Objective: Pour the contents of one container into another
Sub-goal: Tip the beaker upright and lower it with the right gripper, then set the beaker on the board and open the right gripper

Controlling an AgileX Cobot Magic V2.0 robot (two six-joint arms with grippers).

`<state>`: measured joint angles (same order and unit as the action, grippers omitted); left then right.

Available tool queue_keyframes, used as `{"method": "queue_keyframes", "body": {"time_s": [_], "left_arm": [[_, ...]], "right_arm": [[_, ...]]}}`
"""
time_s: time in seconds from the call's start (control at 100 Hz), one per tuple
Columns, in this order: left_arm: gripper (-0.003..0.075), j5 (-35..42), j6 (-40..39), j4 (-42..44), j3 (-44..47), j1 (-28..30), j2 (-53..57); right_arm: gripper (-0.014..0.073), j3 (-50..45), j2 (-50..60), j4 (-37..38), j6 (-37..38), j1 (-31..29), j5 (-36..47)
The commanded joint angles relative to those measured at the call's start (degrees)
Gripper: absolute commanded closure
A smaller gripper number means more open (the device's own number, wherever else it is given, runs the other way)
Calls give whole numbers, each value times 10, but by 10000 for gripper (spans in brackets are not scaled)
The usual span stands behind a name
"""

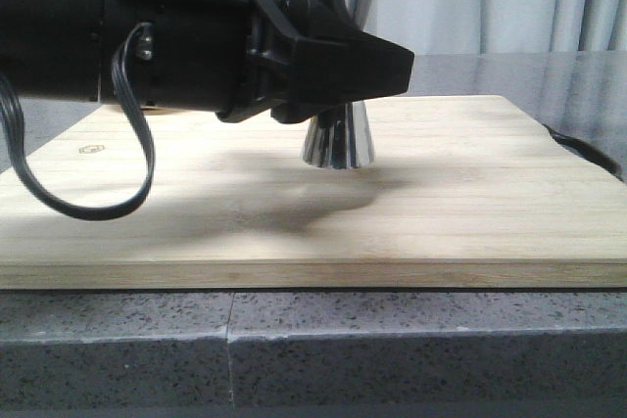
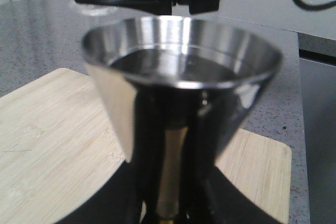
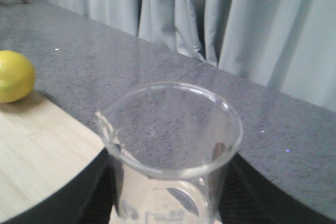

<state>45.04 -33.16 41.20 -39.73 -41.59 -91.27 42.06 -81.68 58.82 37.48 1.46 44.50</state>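
the left gripper (image 1: 338, 70) is seen from the front reaching across above the wooden board (image 1: 294, 232), its jaws closed on the steel jigger (image 2: 181, 82) at the narrow gold-banded waist. the jigger is held upright above the board, its long axis vertical, the wide mouth turned upward and liquid visible inside the upper cup; its flared lower cone (image 1: 337, 140) is just above the board near the middle. in the right wrist view the glass beaker (image 3: 170, 145) is gripped between the right gripper (image 3: 168, 203) fingers, held upright, mouth up, with printed markings on its wall. a lemon (image 3: 14, 75) is seen at the board's far corner, on the wooden board.
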Motion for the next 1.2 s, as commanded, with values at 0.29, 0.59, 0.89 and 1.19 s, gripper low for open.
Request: {"method": "queue_keyframes", "body": {"time_s": [0.29, 0.59, 0.89, 1.19], "left_arm": [[739, 52, -4, -17, -15, -1, 25], [739, 53, -4, -17, -15, -1, 25], [739, 53, -4, -17, -15, -1, 25], [739, 53, -4, -17, -15, -1, 25]], "right_arm": [[316, -48, -28, 60, -26, -6, 140], [316, -55, -28, 100, -28, -6, 140], [316, -55, -28, 127, -26, -6, 138], [316, -55, -30, 143, -11, -6, 124]]}}
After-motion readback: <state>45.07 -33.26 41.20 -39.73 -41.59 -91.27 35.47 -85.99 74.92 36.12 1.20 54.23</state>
